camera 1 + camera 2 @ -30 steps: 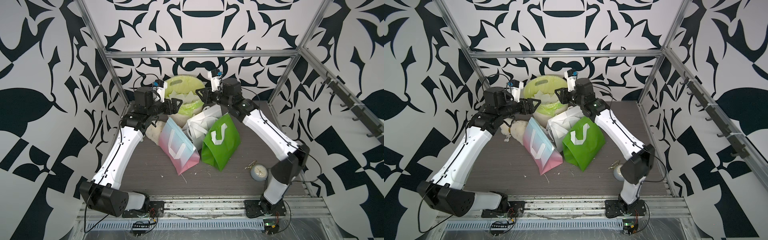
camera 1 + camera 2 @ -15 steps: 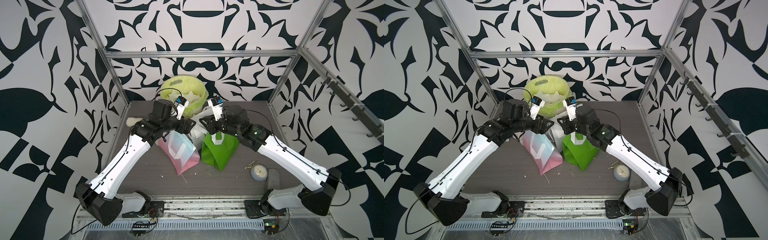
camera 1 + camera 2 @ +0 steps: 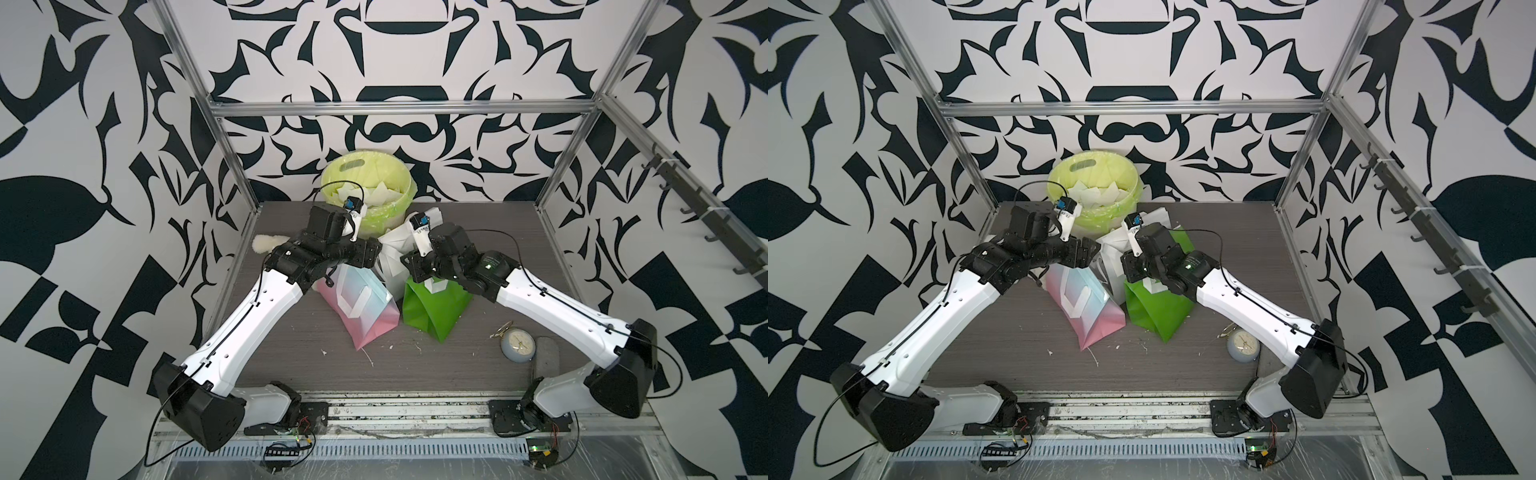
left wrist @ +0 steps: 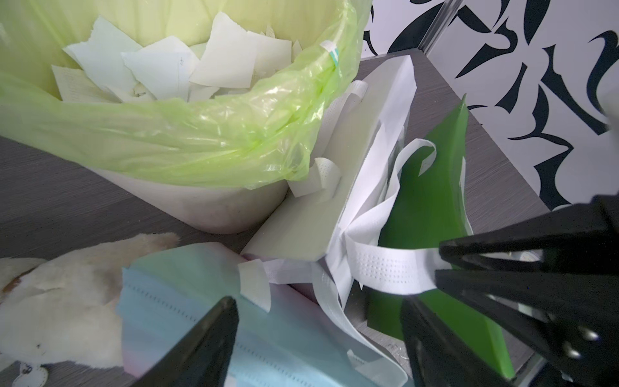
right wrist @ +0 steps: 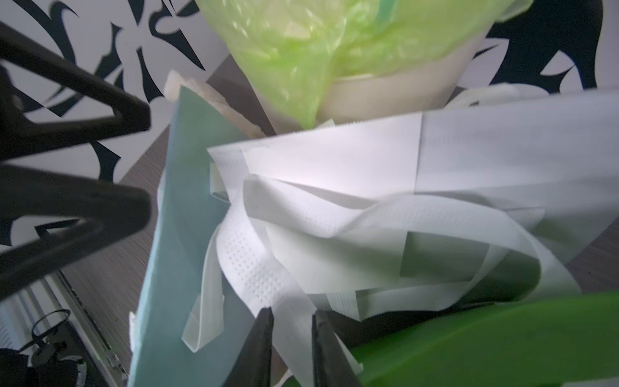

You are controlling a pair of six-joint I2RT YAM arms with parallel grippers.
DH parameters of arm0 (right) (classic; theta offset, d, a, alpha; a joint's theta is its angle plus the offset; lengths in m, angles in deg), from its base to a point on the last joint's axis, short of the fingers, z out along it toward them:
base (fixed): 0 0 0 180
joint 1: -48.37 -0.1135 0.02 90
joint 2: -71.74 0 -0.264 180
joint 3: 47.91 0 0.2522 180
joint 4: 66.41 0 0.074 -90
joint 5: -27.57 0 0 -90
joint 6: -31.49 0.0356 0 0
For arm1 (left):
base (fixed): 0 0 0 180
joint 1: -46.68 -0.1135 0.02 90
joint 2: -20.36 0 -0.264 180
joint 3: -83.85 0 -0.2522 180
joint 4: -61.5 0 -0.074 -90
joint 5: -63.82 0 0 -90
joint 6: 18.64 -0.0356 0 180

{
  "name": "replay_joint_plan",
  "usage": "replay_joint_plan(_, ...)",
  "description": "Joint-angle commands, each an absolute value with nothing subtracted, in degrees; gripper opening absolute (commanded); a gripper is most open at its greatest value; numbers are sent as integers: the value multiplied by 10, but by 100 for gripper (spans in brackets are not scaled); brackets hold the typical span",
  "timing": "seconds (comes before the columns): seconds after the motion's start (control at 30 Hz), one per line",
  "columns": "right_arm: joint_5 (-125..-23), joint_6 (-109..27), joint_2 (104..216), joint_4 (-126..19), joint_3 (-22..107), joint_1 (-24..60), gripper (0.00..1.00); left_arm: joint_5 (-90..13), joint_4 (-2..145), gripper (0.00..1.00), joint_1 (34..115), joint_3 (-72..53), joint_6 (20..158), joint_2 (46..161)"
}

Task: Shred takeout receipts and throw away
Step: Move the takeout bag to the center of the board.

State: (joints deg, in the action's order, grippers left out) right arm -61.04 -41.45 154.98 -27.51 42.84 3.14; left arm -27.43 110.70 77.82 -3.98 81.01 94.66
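Observation:
Torn white receipt scraps (image 4: 160, 67) fill the green-lined bin (image 3: 332, 178) at the back, and they show in both top views (image 3: 1096, 193). My left gripper (image 4: 325, 335) hangs open over the pink-blue gift bag (image 4: 187, 301), one ribbon handle (image 4: 335, 311) loose between its fingers. My right gripper (image 5: 291, 321) is above the green bag (image 3: 436, 307), beside the white bag (image 5: 469, 150). Its jaws stand a narrow gap apart, and a white ribbon handle (image 5: 254, 264) fills that gap. Whether they pinch it does not show. Pale flat sheets (image 5: 335, 268) lie in the white bag's mouth.
A cream plush toy (image 3: 264, 245) lies left of the bags near the frame post. An alarm clock (image 3: 517, 343) and a grey oblong pad (image 3: 546, 355) sit at the front right. Small paper crumbs dot the table in front of the bags.
Both arms came down and forward from the bin to the bags, and the two grippers drew close together. The right jaws narrowed around the ribbon handle; the left stayed wide.

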Motion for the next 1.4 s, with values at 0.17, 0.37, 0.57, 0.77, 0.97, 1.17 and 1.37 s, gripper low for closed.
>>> replay_joint_plan(0.17,-535,-442,1507,-214,416,28,17,-296,1101,79,777,-32,834,953)
replay_joint_plan(0.37,-476,-454,1459,-219,366,28,16,-308,1099,77,777,-24,843,967)
replay_joint_plan(0.57,-435,-464,1430,-216,337,28,15,-314,1097,76,777,-18,853,979)
replay_joint_plan(0.77,-401,-465,1419,-204,327,30,14,-314,1099,72,777,-19,859,981)
replay_joint_plan(0.97,-363,-465,1415,-192,327,37,13,-315,1098,65,777,-20,866,982)
replay_joint_plan(1.17,-351,-462,1413,-182,327,69,9,-315,1097,58,777,-21,869,983)
replay_joint_plan(1.37,-353,-460,1404,-183,321,106,8,-316,1096,53,777,-20,875,983)
